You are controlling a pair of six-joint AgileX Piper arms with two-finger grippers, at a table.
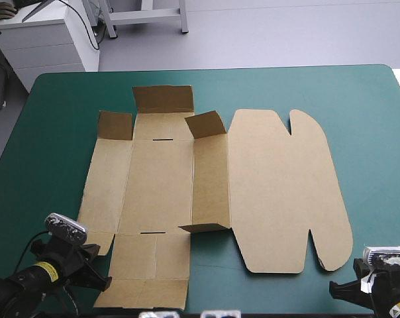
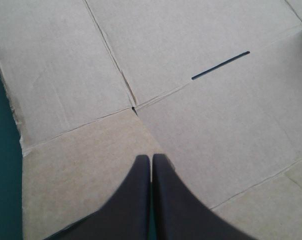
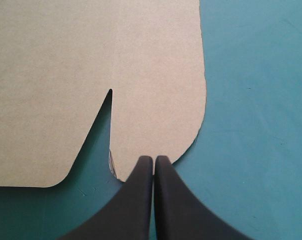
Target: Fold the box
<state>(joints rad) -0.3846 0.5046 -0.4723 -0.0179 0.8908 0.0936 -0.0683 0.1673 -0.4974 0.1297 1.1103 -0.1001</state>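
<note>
The brown box [image 1: 253,185] lies as a cut sheet on the teal-green cover, its lid panel with rounded ears flat to the right. Three small flaps and the far flap [image 1: 163,99] stand partly raised. My left gripper [image 1: 102,281] is shut at the sheet's near left corner. In the left wrist view its tip [image 2: 151,158] hovers over the board [image 2: 191,125] close to a crease junction, with a dark slot [image 2: 221,65] ahead. At the near right, my right gripper [image 1: 336,289] is shut. Its tip [image 3: 154,159] hovers near the edge of the lid's rounded ear [image 3: 156,100] beside a notch.
Bare teal-green cover [image 1: 375,132] stretches to the right of the sheet and along the far edge. A white cabinet [image 1: 48,40] stands beyond the table's far left corner.
</note>
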